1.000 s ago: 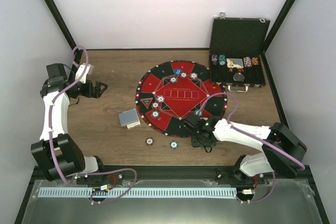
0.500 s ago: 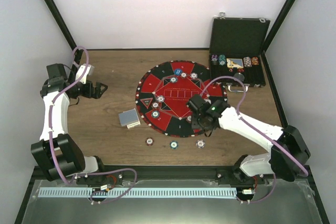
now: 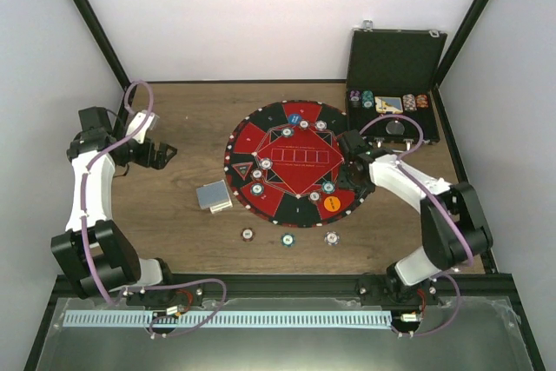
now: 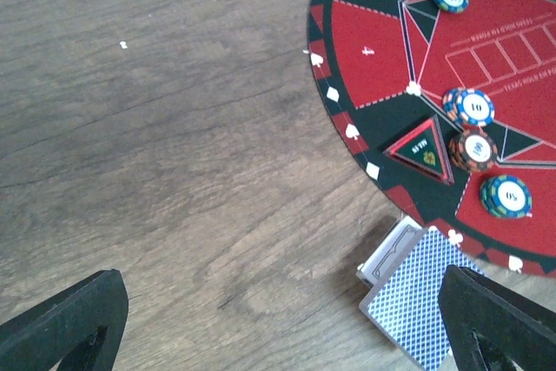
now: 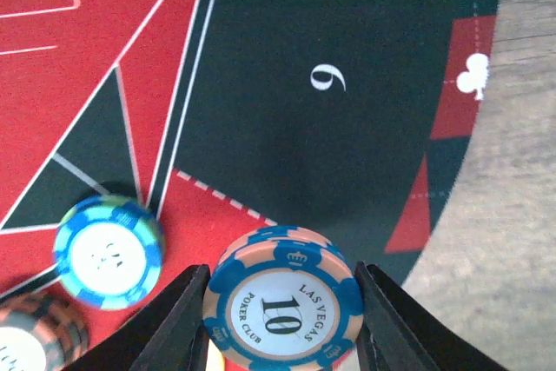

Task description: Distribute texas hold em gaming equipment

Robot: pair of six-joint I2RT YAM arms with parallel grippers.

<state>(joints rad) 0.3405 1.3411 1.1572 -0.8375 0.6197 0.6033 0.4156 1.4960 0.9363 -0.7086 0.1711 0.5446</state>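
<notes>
Right jaws hold the 10 chip (image 5: 282, 301) over the mat (image 5: 347, 128) near seat 9: lower it level, then release. Left jaws gape wide.

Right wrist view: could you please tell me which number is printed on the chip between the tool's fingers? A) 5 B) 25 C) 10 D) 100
C: the blue-and-orange chip between the fingers of the right tool reads 10 on its white centre.
</notes>
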